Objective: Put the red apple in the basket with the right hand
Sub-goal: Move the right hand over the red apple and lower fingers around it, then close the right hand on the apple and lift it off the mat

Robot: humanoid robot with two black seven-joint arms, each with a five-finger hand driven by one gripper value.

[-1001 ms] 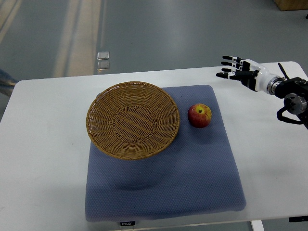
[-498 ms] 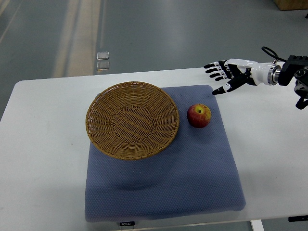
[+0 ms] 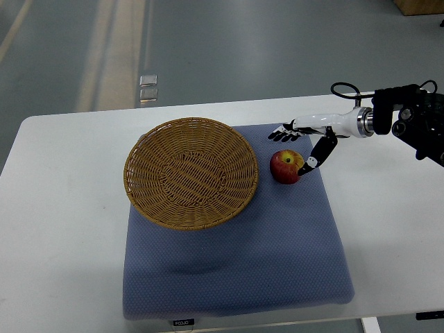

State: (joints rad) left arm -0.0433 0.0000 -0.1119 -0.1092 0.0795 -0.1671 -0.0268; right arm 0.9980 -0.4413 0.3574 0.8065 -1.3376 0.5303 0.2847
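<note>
One red apple (image 3: 287,166), one woven basket (image 3: 191,172), one blue mat (image 3: 236,263), one white surface (image 3: 62,243), one robot hand (image 3: 300,144) entering from three o'clock, two small pale squares (image 3: 148,87) on the floor at twelve o'clock

A white tabletop (image 3: 62,229) with rounded corners is filling most of the view. A blue-grey mat (image 3: 236,270) is lying flat on it. Beyond the far edge, a grey-green floor (image 3: 263,41) is showing, with pale stripes (image 3: 111,48) running across it. Two small square floor fittings (image 3: 148,86) are catching light. A brown object (image 3: 420,7) is sitting at the top right corner.
</note>
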